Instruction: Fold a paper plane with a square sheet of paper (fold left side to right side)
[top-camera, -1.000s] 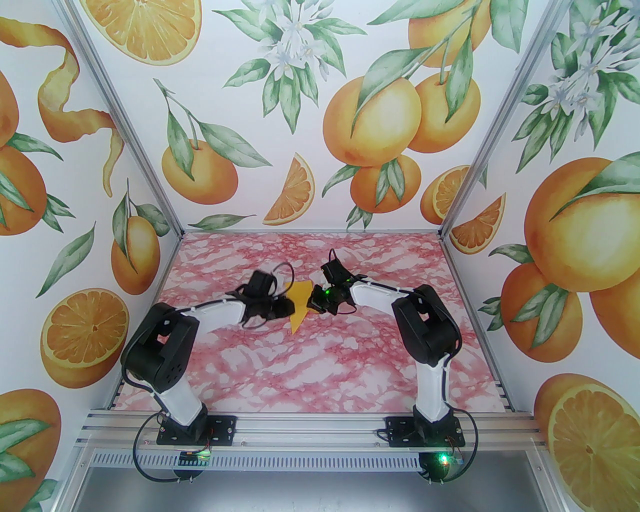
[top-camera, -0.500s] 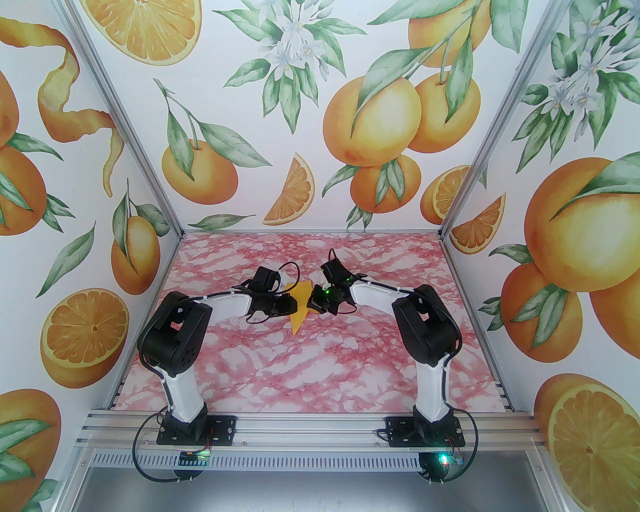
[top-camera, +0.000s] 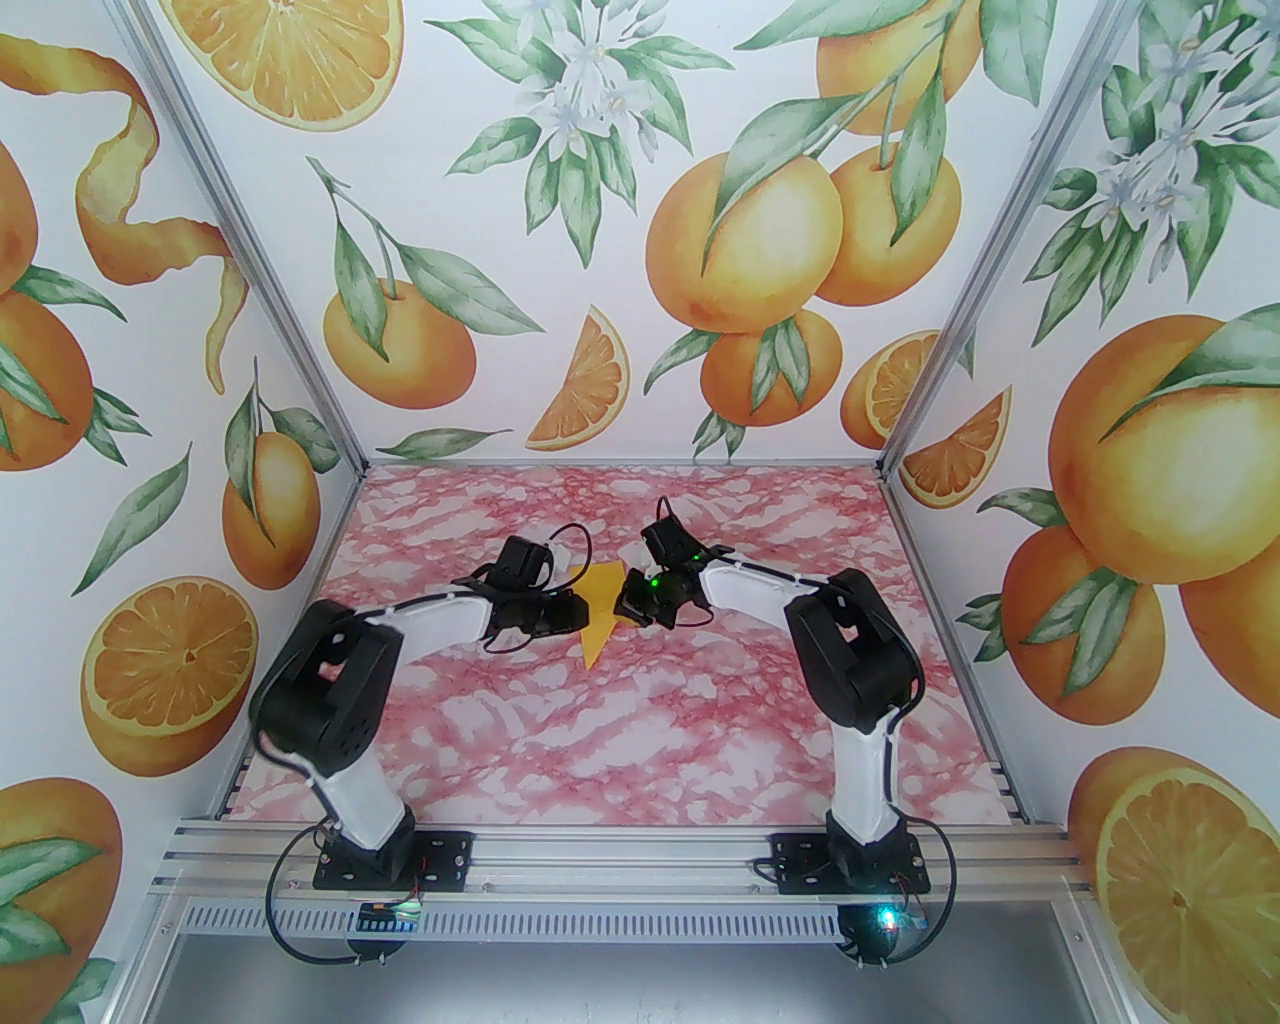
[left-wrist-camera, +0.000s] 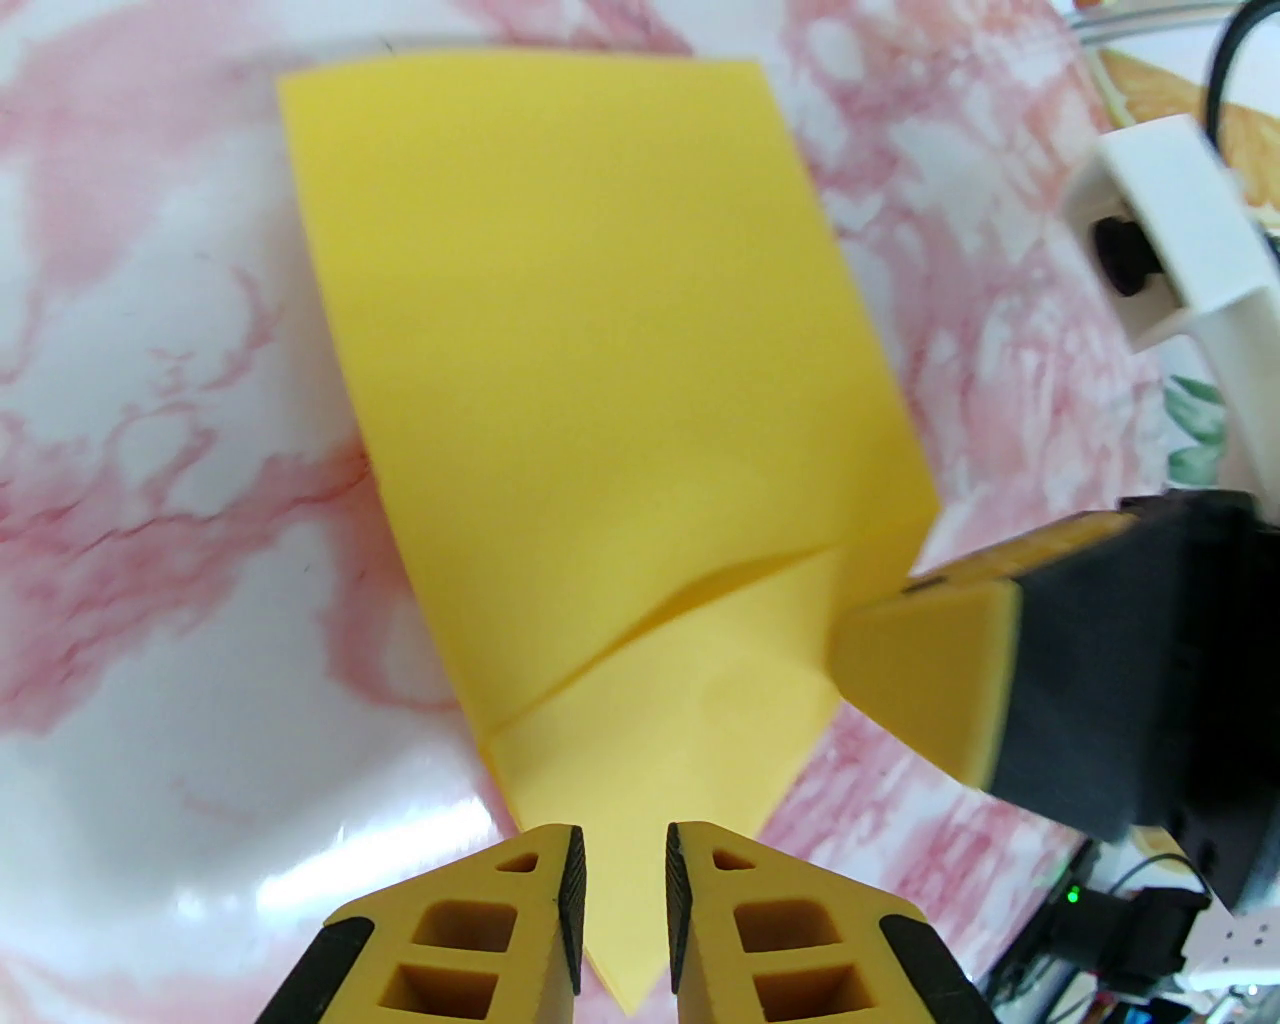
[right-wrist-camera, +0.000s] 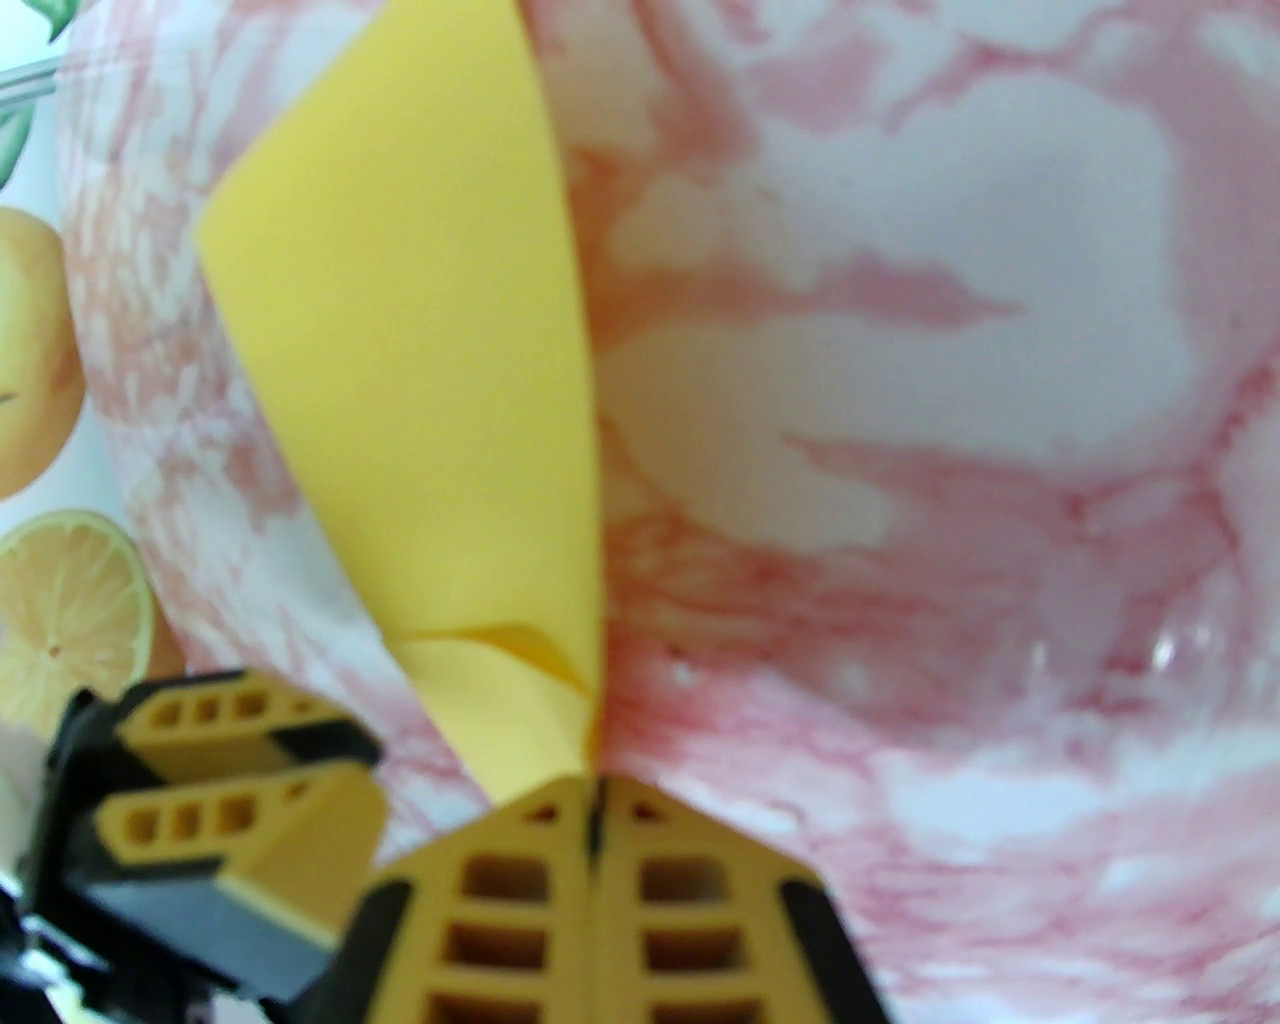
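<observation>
Folded yellow paper (top-camera: 598, 622) lies flat mid-counter (top-camera: 600, 740). Right hand (right-wrist-camera: 595, 790) has its fingers together, tip against the paper's edge. Left hand (left-wrist-camera: 625, 870) is slightly apart over the pointed end, holding nothing. The paper looks light, limp and prone to sliding; pinch a free edge.

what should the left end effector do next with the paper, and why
Probably close the left end effector on the paper: its pointed corner lies in the gap between the slightly open fingers, while the shut right end effector touches its side edge.
</observation>
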